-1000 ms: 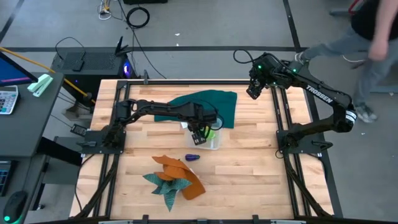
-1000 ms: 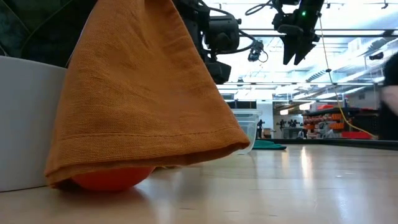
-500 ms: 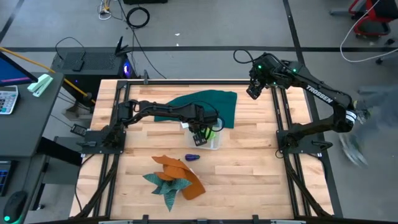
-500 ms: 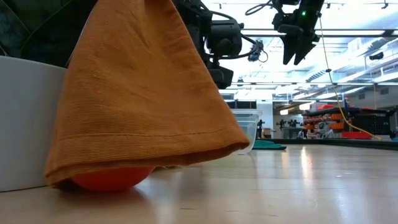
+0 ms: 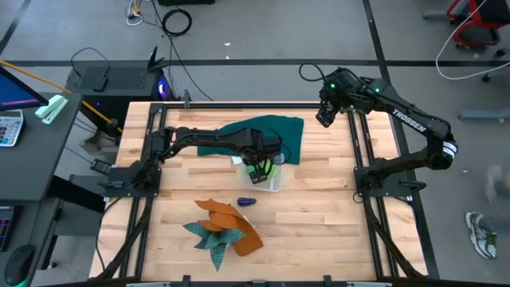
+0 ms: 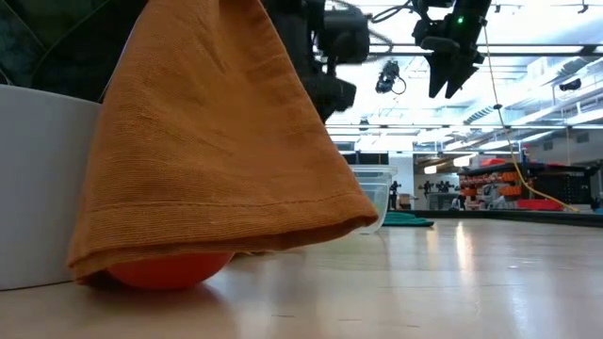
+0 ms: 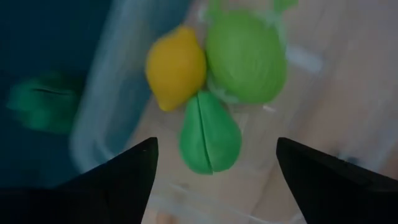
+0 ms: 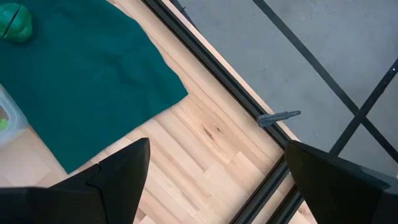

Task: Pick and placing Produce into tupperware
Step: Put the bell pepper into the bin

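While the left gripper [image 5: 260,169] hangs over the tub [image 5: 271,177] mid-table, fingers parted and empty, the right gripper [image 5: 324,116] waits open at the far right corner. A purple piece [image 5: 245,202] lies near the orange cloth [image 5: 231,222]. Low down, that cloth drapes over a red piece [image 6: 170,269]. From the left wrist, a lemon [image 7: 176,66] and two green pieces [image 7: 210,133] sit touching in the tub.

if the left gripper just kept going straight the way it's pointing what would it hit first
Probably the green pear-shaped toy lying in the tupperware, directly ahead of the open left gripper; depth is unclear.
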